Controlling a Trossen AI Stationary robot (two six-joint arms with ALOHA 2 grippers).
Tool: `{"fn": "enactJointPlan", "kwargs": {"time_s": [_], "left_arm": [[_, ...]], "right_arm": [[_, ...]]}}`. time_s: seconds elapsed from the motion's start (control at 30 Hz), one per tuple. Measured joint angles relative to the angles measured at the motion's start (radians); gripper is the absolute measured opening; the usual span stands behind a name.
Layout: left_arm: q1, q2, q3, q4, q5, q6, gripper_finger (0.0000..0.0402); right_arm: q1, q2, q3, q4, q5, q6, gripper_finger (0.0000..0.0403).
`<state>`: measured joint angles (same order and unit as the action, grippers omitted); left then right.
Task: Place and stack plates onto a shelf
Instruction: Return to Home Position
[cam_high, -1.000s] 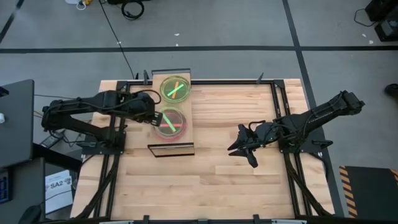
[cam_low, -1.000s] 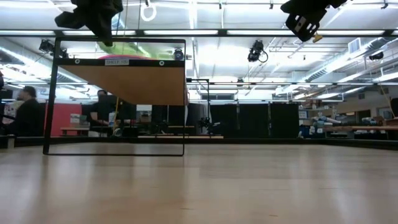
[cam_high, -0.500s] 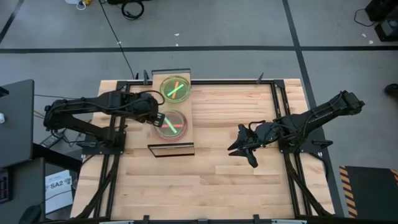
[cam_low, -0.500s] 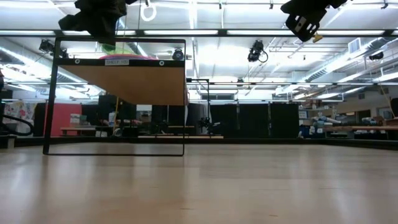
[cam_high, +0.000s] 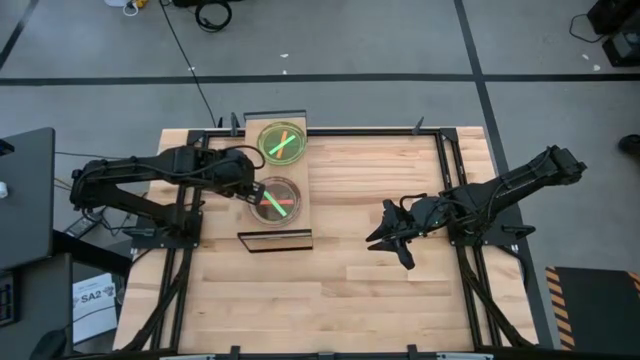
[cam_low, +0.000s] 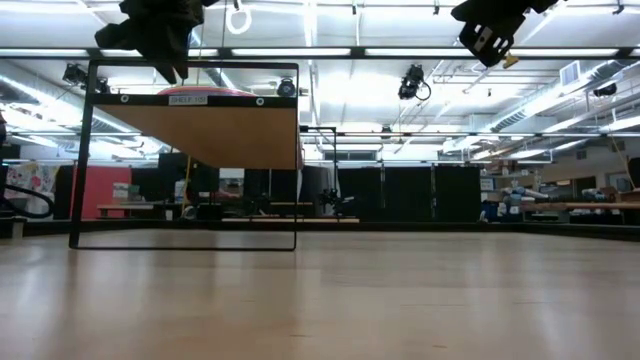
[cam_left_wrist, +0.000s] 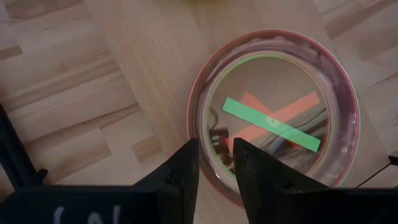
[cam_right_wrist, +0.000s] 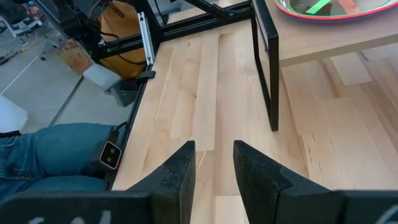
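The shelf (cam_high: 262, 228) stands at the table's far left and carries two stacks of plates. The far stack (cam_high: 282, 142) is green on top, with crossed stripes. The near stack (cam_high: 277, 201) has a pink rim, and its top plate (cam_left_wrist: 273, 118) is clear green with a green stripe, lying flat. My left gripper (cam_high: 252, 193) is at this stack's left rim, open, with the rim (cam_left_wrist: 210, 149) running into the gap between its fingers. My right gripper (cam_high: 388, 240) hovers open above the bare tabletop to the shelf's right, holding nothing. My left gripper comes at the near stack's left rim (cam_left_wrist: 210, 149) from the table's left, slanting down, one finger (cam_left_wrist: 183, 174) outside the rim and one (cam_left_wrist: 252, 174) over the plates. Whether either finger touches the rim, I cannot tell. The stack rests flat on the shelf.
Dark frame rails (cam_high: 445, 180) run along the table's sides. Bare wooden tabletop (cam_high: 330, 290) lies between the shelf and my right gripper and toward the near edge. The shelf's dark leg (cam_right_wrist: 266, 74) and a person's jeans (cam_right_wrist: 56, 155) show in the right wrist view.
The green plate hung tilted below my left gripper, over the near stack. It has come down and now lies flat on the pink stack. In the low view the green edge under the gripper is gone. My right arm has kept still.
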<state>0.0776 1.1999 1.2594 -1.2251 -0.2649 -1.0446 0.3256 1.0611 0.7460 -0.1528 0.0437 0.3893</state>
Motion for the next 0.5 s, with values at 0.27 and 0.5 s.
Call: {"fn": "enactJointPlan", "kwargs": {"time_s": [0.27,0.5], "left_arm": [[-0.019,0.000,0.000,0.040,-0.008,0.113,0.0105],[-0.082,0.000,-0.001,0.344,-0.090,0.326,0.0105]], "right_arm": [[0.000,0.000,0.000,0.003,0.024,0.000,0.0115],[-0.023,0.000,0.000,0.117,0.198,0.000,0.0115]]}}
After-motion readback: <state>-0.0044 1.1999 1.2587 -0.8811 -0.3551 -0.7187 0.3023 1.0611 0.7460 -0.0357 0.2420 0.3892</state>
